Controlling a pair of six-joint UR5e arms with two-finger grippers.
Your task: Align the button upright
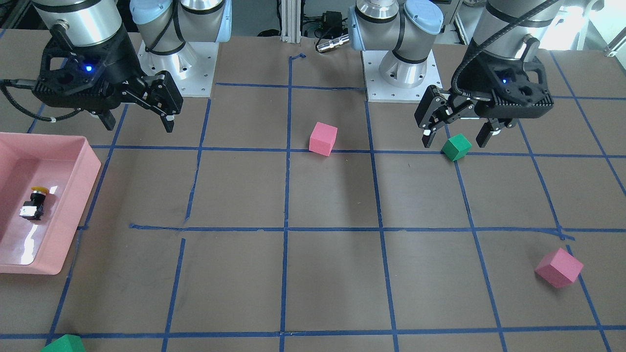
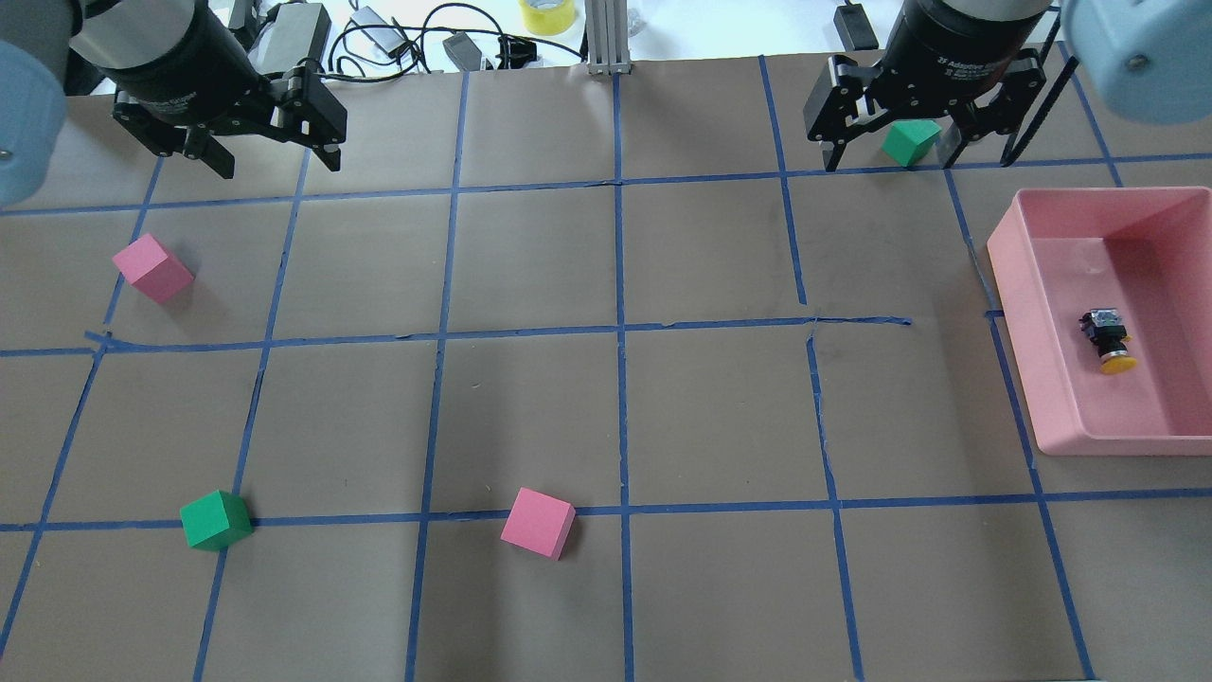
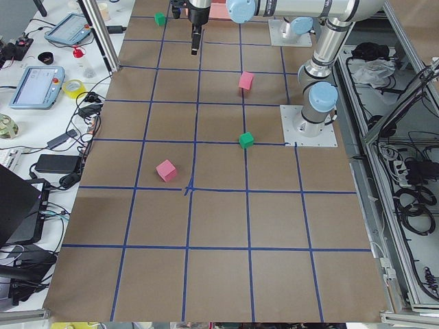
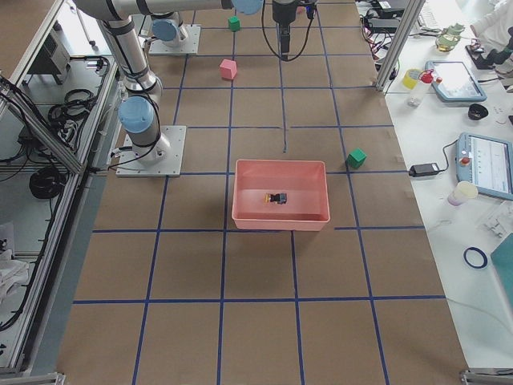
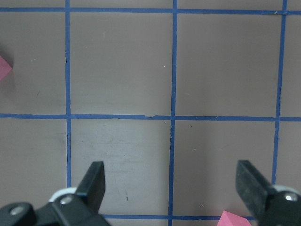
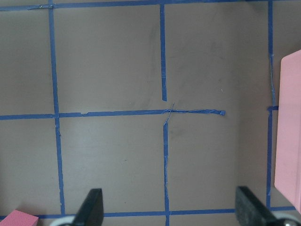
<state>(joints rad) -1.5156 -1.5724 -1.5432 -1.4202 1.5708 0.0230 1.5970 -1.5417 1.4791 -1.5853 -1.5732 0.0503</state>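
The button (image 1: 34,203) lies on its side inside the pink tray (image 1: 90,171), yellow cap toward the robot and silvery end away from it. It also shows in the overhead view (image 2: 1106,339) and the exterior right view (image 4: 276,197). My right gripper (image 2: 890,163) is open and empty, high above the table, left of the tray in the overhead view and beyond its far end. My left gripper (image 2: 279,169) is open and empty, high over the far left of the table. The wrist views show both pairs of fingers spread, with nothing between them.
Pink cubes sit at the near middle (image 2: 537,521) and the left (image 2: 151,268). Green cubes sit at the near left (image 2: 213,519) and the far right (image 2: 909,142). The tray's edge (image 6: 291,127) shows in the right wrist view. Blue tape lines grid the brown table.
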